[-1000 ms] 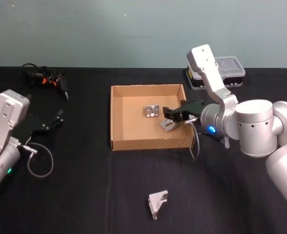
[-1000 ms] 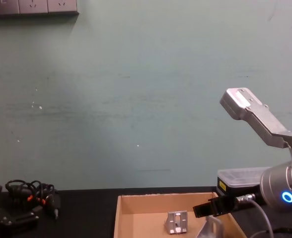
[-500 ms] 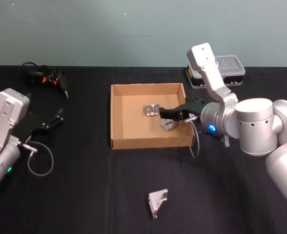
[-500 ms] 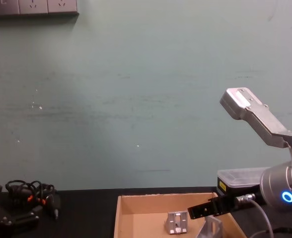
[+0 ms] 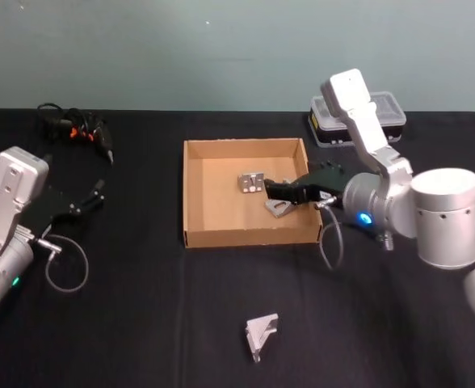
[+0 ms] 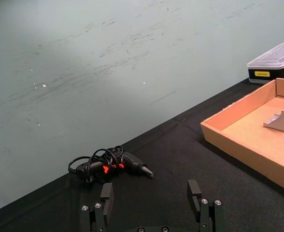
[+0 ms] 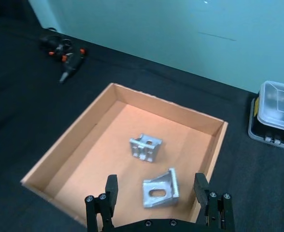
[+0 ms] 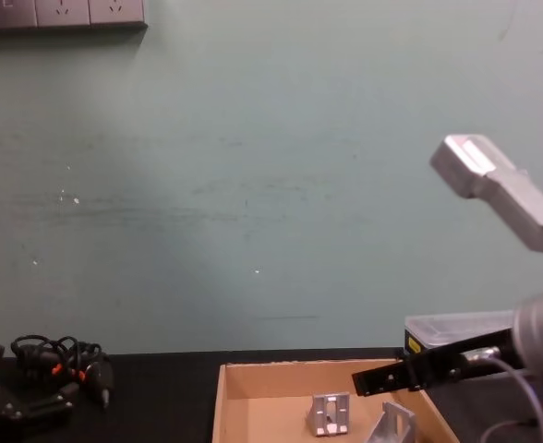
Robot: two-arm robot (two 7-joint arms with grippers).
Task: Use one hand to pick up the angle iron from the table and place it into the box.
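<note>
The tan cardboard box (image 5: 250, 238) sits mid-table. Two silver angle irons lie on its floor, one near the middle (image 5: 252, 183) and one toward the right wall (image 5: 279, 208). My right gripper (image 5: 279, 191) hovers over the right one, open and holding nothing. In the right wrist view that angle iron (image 7: 160, 194) lies on the box floor below the spread fingers (image 7: 111, 191). Another angle iron (image 5: 261, 335) rests on the black table (image 5: 140, 323) in front of the box. My left gripper (image 5: 92, 198) is parked at the left, open and holding nothing.
A tangle of black cables with red bits (image 5: 74, 129) lies at the back left. A small clear-lidded black case (image 5: 367, 121) stands behind the box at the right. A grey cable loop (image 5: 66, 267) hangs by the left arm.
My right arm has lifted and drawn back toward the right, its fingers still over the box. The angle iron under it has stayed put on the box floor. The left arm is unmoved.
</note>
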